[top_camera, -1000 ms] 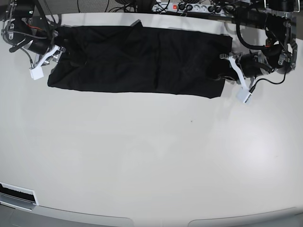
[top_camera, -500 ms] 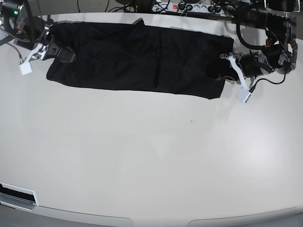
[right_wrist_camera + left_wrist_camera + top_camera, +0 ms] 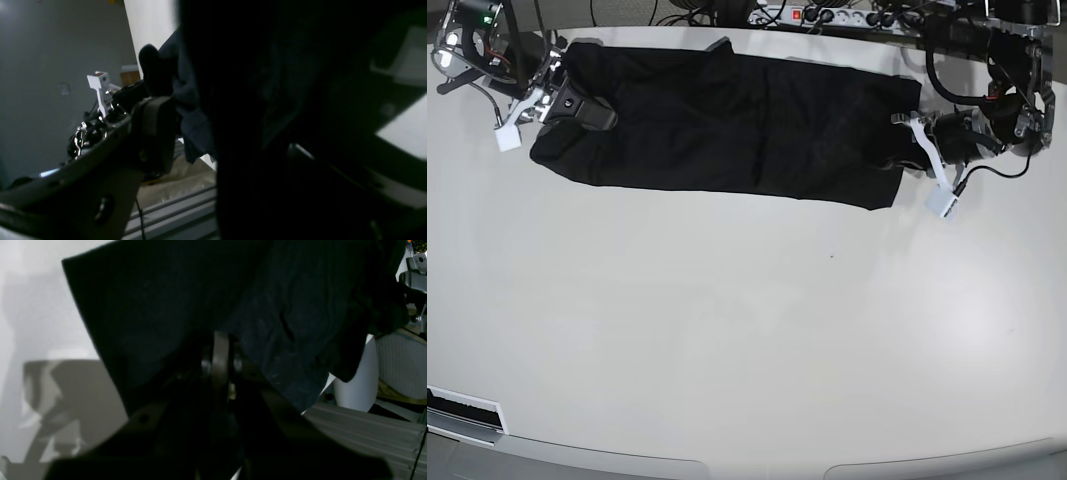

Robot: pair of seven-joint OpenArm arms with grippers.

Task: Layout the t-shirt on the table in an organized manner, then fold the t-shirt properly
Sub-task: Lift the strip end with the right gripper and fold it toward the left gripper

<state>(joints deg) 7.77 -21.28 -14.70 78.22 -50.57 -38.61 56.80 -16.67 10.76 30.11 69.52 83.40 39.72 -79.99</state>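
The black t-shirt (image 3: 727,125) is lying as a long band along the far edge of the white desk (image 3: 747,330), its long axis running side to side in the base view, with one arm posted at each short end. The left tool (image 3: 914,140) is sitting at the end on that view's right, its jaws pressed together on the shirt's edge; in the left wrist view the fabric (image 3: 206,306) is lying behind the closed jaws. The right tool (image 3: 562,100) is working at the opposite end, jaws standing wide apart, with cloth (image 3: 186,110) hanging between and beside them; whether it is gripping any fabric I cannot tell. Judging from this, the coming move is turning on the stretch between the two ends: each arm is nearest its own short edge, and the shirt is extending straight away from each tool toward the other.
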